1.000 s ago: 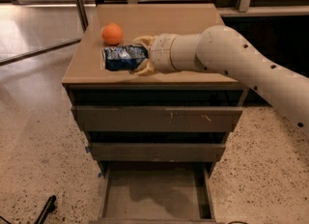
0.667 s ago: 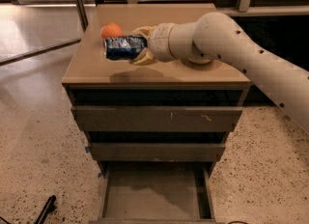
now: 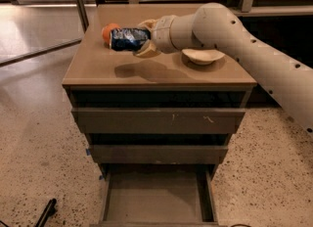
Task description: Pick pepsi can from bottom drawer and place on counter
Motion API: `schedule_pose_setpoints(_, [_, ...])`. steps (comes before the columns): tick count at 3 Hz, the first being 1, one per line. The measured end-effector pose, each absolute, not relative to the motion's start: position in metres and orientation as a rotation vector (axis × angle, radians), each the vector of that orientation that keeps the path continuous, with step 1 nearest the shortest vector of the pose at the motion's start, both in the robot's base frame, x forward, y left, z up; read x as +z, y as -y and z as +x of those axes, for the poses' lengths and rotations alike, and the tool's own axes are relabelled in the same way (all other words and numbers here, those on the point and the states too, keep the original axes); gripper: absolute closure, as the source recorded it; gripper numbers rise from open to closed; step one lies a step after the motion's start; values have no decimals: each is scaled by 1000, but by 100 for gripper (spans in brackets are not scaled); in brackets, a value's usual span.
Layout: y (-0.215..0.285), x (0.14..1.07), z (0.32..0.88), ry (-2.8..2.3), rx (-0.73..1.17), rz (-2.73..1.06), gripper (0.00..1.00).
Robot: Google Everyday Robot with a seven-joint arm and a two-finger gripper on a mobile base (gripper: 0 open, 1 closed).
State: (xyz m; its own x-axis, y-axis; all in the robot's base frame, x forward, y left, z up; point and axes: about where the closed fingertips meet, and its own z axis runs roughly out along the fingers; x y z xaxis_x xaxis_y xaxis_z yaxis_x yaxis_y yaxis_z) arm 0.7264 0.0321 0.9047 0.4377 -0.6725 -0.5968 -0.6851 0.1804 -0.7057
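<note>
In the camera view, the gripper (image 3: 140, 38) reaches over the counter (image 3: 95, 67) from the right, its two fingers (image 3: 145, 50) clamped on the pepsi can (image 3: 125, 39). The can lies sideways above the surface (its shadow falls on the tan top below). An orange (image 3: 107, 31) sits just behind the can, and a pale bowl (image 3: 203, 56) rests under the arm. The bottom drawer (image 3: 156, 199) stands pulled open.

Gripper (image 3: 141, 38) with pepsi can (image 3: 126, 39) over counter (image 3: 98, 69) beside orange (image 3: 107, 31); bottom drawer (image 3: 156, 197) open.
</note>
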Motion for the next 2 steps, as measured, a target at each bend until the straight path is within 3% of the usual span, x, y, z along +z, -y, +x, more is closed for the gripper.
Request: schedule_pose_setpoints(2, [-17, 889, 743, -1410, 26, -1456, 58])
